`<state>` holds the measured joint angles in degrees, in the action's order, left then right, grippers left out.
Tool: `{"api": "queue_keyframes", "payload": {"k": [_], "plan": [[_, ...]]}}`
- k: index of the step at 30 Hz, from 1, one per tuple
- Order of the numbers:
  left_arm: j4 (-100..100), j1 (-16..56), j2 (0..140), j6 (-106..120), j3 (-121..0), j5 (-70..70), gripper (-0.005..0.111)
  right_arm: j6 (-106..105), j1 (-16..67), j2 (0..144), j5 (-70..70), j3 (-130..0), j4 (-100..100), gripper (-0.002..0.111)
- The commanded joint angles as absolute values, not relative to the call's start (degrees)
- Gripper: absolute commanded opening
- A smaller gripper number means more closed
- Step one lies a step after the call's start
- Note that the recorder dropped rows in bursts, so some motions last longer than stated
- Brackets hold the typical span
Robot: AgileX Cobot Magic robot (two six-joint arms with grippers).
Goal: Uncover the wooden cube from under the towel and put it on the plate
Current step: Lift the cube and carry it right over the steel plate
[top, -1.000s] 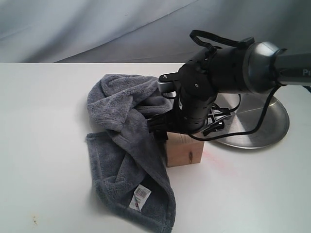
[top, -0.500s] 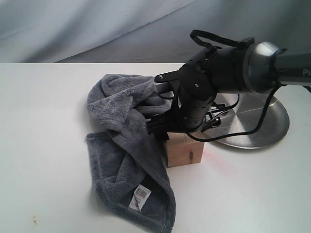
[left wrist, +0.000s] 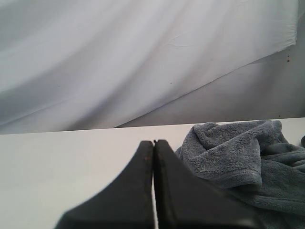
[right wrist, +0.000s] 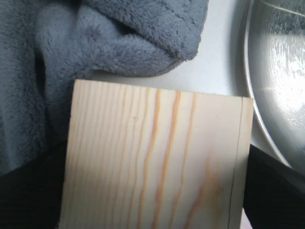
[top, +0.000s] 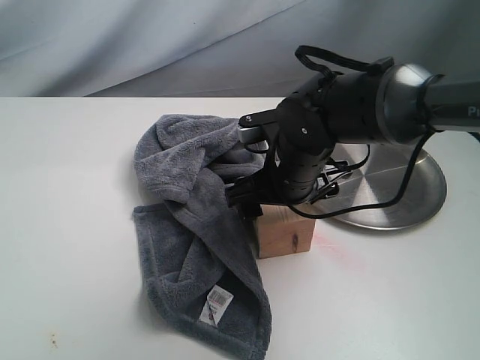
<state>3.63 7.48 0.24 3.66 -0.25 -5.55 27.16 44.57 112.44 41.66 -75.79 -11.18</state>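
The wooden cube (top: 283,234) (right wrist: 152,162) rests on the white table between the towel and the plate. My right gripper (top: 279,208) (right wrist: 155,195) comes down over it, and its dark fingers (right wrist: 274,191) press against two opposite sides of the cube. The blue-grey towel (top: 187,217) (right wrist: 95,43) (left wrist: 238,152) lies crumpled beside the cube, pulled off it, and still touches one side. To the right lies the steel plate (top: 409,199) (right wrist: 281,71), partly behind the arm. My left gripper (left wrist: 153,143) is shut on nothing, high over the table short of the towel, and is out of the exterior view.
The towel's white label (top: 217,306) lies near the table's front edge. The bulky right arm (top: 360,105) reaches in from the right over the plate. A grey cloth backdrop (top: 150,45) hangs behind the table.
The right wrist has turned and shifted a little over the cube. The cube, towel and plate have stayed where they were.
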Motion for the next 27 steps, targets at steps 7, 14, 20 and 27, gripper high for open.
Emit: {"api": "queue_keyframes", "payload": {"k": [7,14,20,27], "plan": [[3.8,7.4,0.0,3.5,0.0,-4.8,0.0,27.0,44.6,108.3,41.4,-75.7,-11.4,0.039],[3.8,7.4,0.0,3.5,0.0,-4.8,0.0,27.0,43.9,105.6,43.2,-75.7,-15.8,0.039],[3.8,7.4,0.0,3.5,0.0,-4.8,0.0,27.2,40.3,104.5,44.7,-75.7,-16.6,0.039],[3.8,7.4,0.0,3.5,0.0,-4.8,0.0,25.5,33.3,103.8,45.8,-75.7,-17.7,0.039]]}}
